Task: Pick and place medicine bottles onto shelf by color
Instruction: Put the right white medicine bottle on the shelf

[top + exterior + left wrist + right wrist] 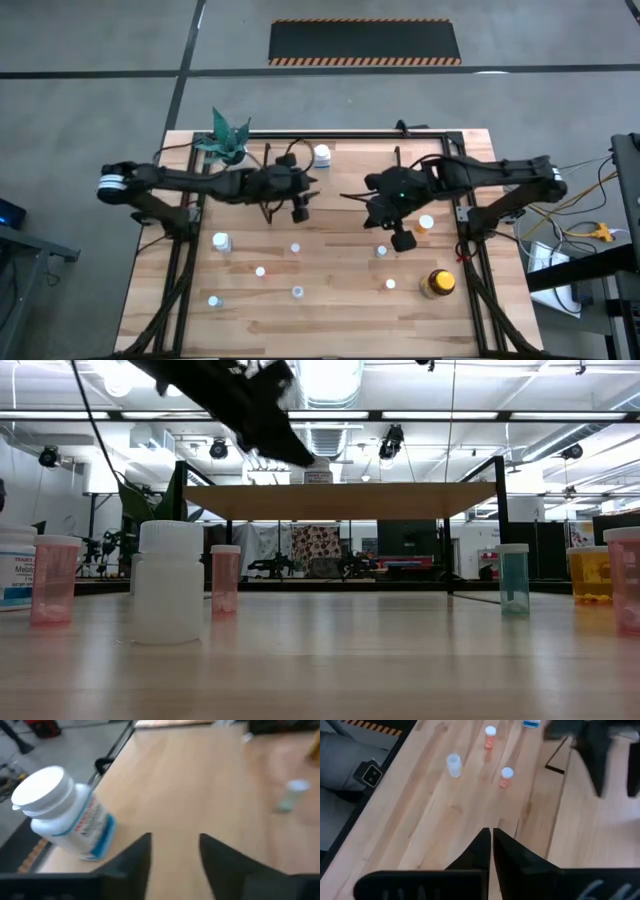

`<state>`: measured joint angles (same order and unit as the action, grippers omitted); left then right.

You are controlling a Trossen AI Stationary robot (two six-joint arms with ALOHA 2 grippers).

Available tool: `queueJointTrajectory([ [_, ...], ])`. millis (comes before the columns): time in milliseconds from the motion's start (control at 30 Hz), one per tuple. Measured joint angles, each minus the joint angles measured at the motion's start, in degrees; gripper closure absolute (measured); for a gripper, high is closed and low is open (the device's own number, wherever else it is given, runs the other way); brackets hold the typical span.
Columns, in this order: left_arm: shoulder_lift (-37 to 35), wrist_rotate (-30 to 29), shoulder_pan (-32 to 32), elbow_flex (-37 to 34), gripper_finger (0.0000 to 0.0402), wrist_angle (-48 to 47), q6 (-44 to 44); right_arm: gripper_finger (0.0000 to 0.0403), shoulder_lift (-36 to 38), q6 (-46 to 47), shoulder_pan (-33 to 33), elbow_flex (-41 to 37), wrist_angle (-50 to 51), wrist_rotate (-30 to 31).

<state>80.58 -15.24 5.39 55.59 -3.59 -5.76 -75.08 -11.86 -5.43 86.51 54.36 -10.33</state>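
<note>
The white-capped medicine bottle [62,812] stands on the shelf [200,775], just beside the left end effector [175,852] — its fingers narrowly parted around nothing. We judge one placement done; next calls for another bottle from the counter [330,300] below the shelf. The right end effector [491,845] hangs above the counter — pinched closed, empty.

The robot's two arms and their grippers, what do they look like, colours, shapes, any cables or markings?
Both arms are dark, jointed and slender. The left arm ends in a white band at its outer end; the right arm shows a small green light near its wrist. Thin black cables loop around the wrists. The left gripper and right gripper each have two dark, tapering, wedge-shaped fingers.
</note>
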Motion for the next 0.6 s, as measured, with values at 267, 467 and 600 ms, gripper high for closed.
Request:
queueJointTrajectory([
  [267,2.9,-0.3,4.7,0.4,0.039,1.8,-2.4,0.0394,3.4,0.4,0.1,-5.3,-2.9,0.1],
  [467,2.8,-0.4,6.9,-0.6,0.0399,7.8,-4.0,0.0394,3.4,0.4,0.1,-6.6,-3.8,0.1],
  [600,2.8,-0.5,8.3,-0.5,0.0401,8.0,-4.0,0.0394,3.1,0.4,0.1,-6.9,-3.9,0.2],
])
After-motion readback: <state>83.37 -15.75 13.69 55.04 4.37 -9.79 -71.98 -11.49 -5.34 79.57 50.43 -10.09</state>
